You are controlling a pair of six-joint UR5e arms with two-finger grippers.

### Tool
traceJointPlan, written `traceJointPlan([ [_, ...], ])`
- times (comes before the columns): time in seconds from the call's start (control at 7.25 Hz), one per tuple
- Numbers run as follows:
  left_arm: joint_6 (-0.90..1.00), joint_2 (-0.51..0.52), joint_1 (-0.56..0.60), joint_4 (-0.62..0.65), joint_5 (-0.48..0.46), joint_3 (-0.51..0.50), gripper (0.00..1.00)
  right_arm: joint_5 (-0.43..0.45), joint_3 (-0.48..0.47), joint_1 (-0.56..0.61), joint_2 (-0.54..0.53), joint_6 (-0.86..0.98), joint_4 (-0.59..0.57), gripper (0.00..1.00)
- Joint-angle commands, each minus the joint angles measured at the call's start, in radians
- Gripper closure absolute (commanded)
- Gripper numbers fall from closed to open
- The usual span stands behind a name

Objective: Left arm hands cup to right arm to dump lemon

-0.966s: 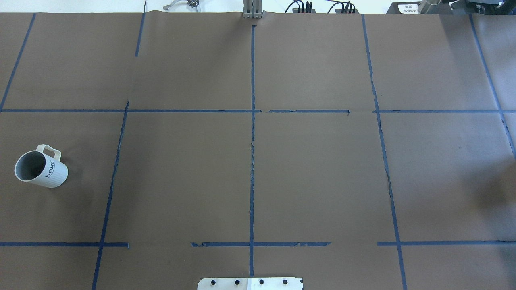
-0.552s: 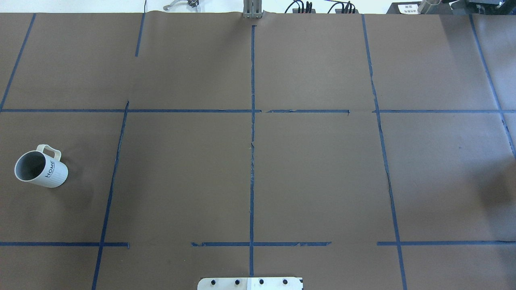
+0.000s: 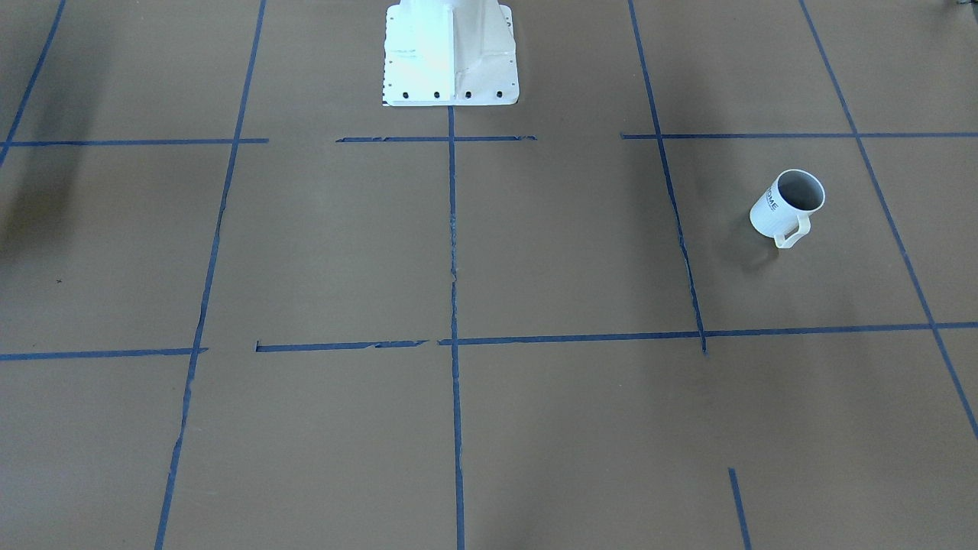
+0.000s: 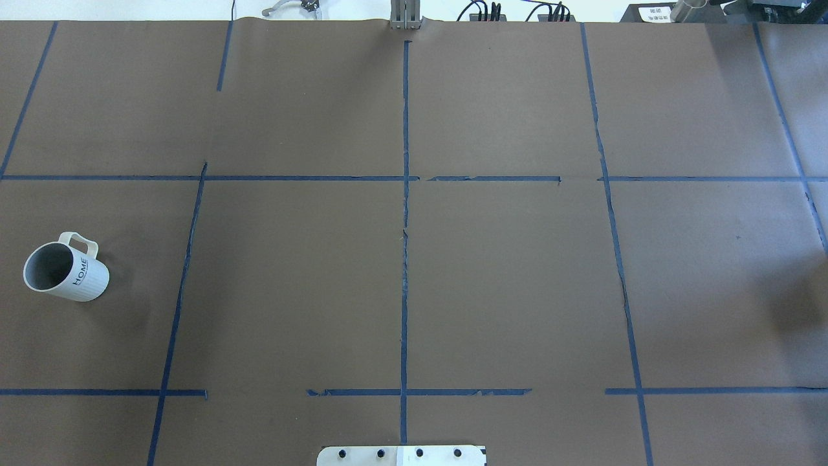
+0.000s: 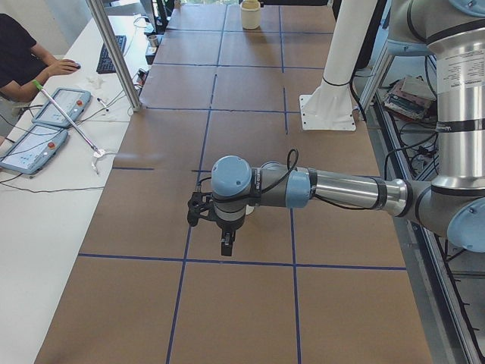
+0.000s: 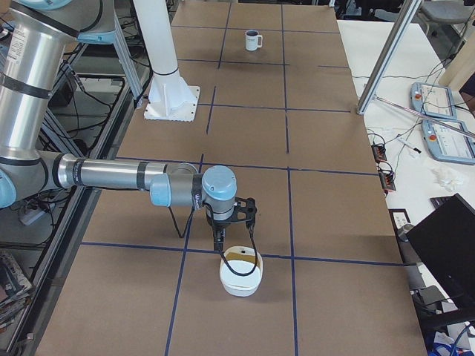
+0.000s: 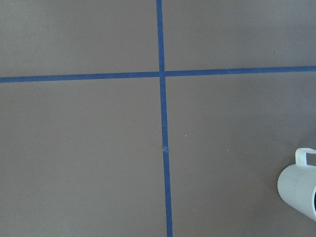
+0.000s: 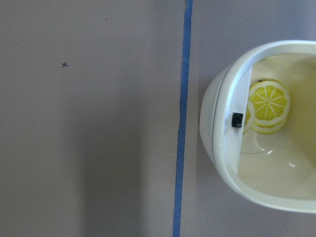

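Observation:
The white "HOME" cup stands upright at the table's left, its handle toward the far side; its inside looks grey and empty. It also shows in the front view, far off in the right view, and at the left wrist view's edge. My left gripper hangs over the table; I cannot tell if it is open. My right gripper hangs just beside a white bowl; I cannot tell its state. A yellow lemon slice lies in that bowl.
Brown paper with blue tape lines covers the table. The white robot base stands at the middle of the table's near edge. An operator sits by tablets on a side desk, behind a metal post.

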State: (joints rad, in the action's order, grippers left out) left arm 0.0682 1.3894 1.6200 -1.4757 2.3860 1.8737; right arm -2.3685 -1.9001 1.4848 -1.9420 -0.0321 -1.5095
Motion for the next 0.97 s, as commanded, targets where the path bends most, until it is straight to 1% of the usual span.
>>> traceJointPlan([
  [0.0, 0.008, -0.004, -0.006, 0.096, 0.004, 0.002, 0.00, -0.027, -0.010, 0.023, -0.002, 0.000, -0.004, 0.00],
  [0.14, 0.005, -0.009, -0.006, 0.118, 0.009, 0.016, 0.00, -0.032, -0.016, 0.043, -0.005, -0.002, -0.012, 0.00],
  [0.28, 0.005, -0.010, -0.006, 0.126, 0.012, 0.015, 0.00, -0.031, -0.072, 0.073, -0.020, 0.000, -0.062, 0.00],
  [0.41, 0.008, -0.010, -0.006, 0.115, 0.006, 0.016, 0.00, 0.023, -0.171, 0.049, -0.020, 0.007, -0.218, 0.00],
  [0.55, 0.008, -0.009, -0.006, 0.115, -0.002, 0.027, 0.00, 0.069, -0.189, 0.049, -0.032, 0.008, -0.227, 0.00],
  [0.83, 0.007, -0.009, -0.006, 0.115, 0.007, 0.028, 0.00, 0.065, -0.163, 0.046, -0.045, 0.023, -0.222, 0.00],
])
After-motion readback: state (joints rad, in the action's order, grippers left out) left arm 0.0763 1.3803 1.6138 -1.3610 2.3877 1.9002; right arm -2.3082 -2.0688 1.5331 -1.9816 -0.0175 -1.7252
